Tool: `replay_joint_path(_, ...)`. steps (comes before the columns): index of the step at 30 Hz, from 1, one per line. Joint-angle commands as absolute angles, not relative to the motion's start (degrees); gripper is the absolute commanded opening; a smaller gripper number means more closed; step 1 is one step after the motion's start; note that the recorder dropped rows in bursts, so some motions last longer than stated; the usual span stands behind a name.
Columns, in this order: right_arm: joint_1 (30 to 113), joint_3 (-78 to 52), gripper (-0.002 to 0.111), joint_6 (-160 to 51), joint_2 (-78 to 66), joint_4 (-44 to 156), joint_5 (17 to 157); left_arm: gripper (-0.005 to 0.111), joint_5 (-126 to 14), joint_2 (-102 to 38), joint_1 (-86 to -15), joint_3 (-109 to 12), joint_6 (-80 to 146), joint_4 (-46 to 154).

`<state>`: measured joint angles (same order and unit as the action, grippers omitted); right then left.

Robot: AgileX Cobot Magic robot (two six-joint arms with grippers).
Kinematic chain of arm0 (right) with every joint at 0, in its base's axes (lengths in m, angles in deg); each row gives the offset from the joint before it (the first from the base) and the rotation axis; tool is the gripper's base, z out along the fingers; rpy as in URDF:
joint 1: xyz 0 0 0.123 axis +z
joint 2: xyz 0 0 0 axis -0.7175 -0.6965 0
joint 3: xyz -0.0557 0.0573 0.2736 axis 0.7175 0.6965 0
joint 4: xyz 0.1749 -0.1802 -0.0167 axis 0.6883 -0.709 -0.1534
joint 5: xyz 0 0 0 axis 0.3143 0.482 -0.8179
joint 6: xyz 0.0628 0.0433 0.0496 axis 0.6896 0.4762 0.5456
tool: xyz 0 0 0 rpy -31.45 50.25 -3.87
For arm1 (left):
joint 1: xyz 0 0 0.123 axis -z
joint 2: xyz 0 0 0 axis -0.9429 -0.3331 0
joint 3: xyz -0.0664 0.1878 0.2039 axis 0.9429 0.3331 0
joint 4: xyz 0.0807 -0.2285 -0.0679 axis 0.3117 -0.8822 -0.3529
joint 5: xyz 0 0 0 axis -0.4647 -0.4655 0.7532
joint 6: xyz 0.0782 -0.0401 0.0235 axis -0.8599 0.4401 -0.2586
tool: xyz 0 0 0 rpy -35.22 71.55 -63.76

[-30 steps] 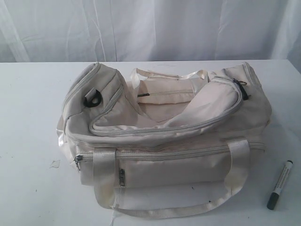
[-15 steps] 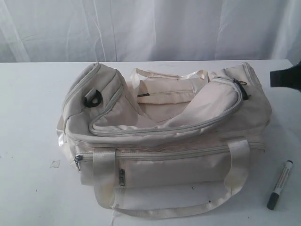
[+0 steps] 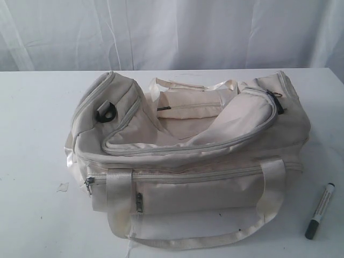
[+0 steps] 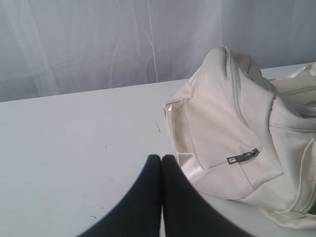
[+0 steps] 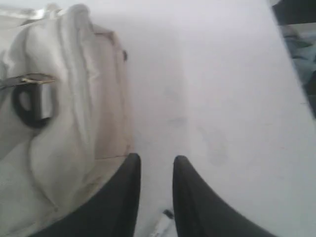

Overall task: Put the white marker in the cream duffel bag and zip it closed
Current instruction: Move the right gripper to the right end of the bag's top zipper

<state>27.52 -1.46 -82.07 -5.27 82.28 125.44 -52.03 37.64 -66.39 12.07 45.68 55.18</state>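
The white marker (image 5: 160,224) lies on the counter (image 5: 222,98) just beside the right claw (image 5: 156,160), parted and empty; probably light, stiff, slick, so pinch mid-barrel; left claw (image 4: 161,157) closed, empty, near the bag (image 4: 222,123).

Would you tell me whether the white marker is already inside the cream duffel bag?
No, the white marker lies on the table beside the cream duffel bag.
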Motion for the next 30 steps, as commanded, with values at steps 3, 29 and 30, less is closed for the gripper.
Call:
replay_joint_path(3, 23.57, -7.07, 0.033, -96.91, -16.04, 97.03, 132.22, 0.001, -51.84, 37.88, -66.53, 12.22, 45.56, 55.34)
replay_joint_path(29, 30.49, -14.54, 0.057, -109.05, -34.69, 110.4, 138.02, 0.001, -51.84, 37.88, -66.53, 12.22, 45.56, 55.34)
replay_joint_path(30, 30.49, -14.54, 0.057, -109.29, -35.09, 110.4, 138.02, 0.001, -51.84, 37.88, -66.53, 12.22, 45.56, 55.34)
